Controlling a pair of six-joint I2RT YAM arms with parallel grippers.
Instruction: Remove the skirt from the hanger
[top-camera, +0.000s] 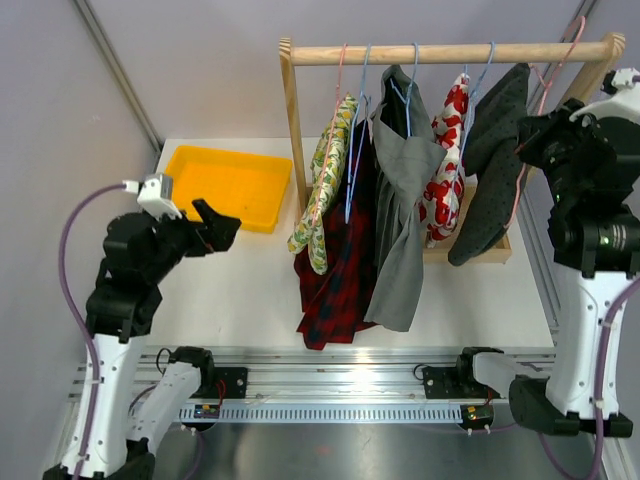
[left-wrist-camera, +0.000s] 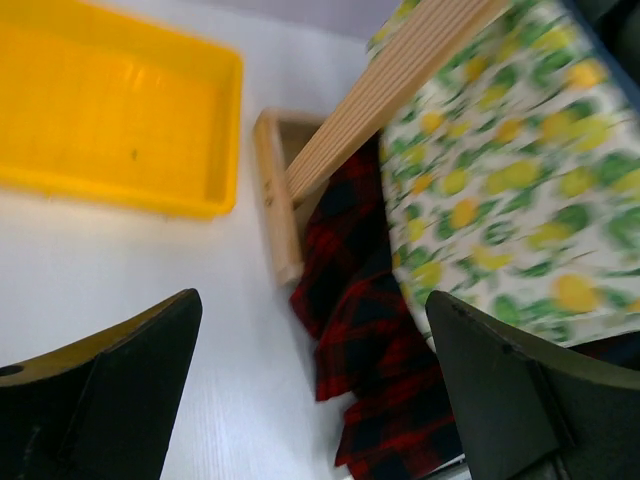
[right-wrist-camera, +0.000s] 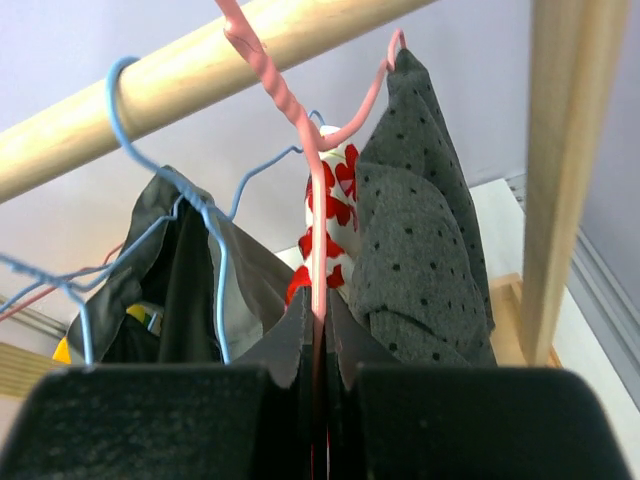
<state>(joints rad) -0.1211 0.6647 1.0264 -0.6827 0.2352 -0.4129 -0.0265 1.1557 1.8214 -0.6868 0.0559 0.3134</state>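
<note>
Right pincer (right-wrist-camera: 318, 335) clenched on the wire of the pink hanger (right-wrist-camera: 318, 200), just below its twisted neck. Hook of that hanger over the rail (right-wrist-camera: 200, 70), close to the right post (right-wrist-camera: 560, 170). Skirt (right-wrist-camera: 420, 250), dark grey with small black dots, draped on the same hanger, just in front of the pincer, at the right end of the rack. Next to it on the left, a red-flowered garment (right-wrist-camera: 335, 175), then a blue hanger (right-wrist-camera: 205, 215) carrying a grey dress (top-camera: 405, 200). Farther left along the rail, seen from above, a plaid garment (top-camera: 335, 260) and a lemon-print one (top-camera: 325, 190).

Left pincer (left-wrist-camera: 315, 300) released, jaws spread wide, nothing between them. Poised over the worktop (left-wrist-camera: 100, 270), apart from the rack, facing the plaid and lemon-print cloth. Yellow tray (left-wrist-camera: 215, 205) on the worktop, just left of the rack.
</note>
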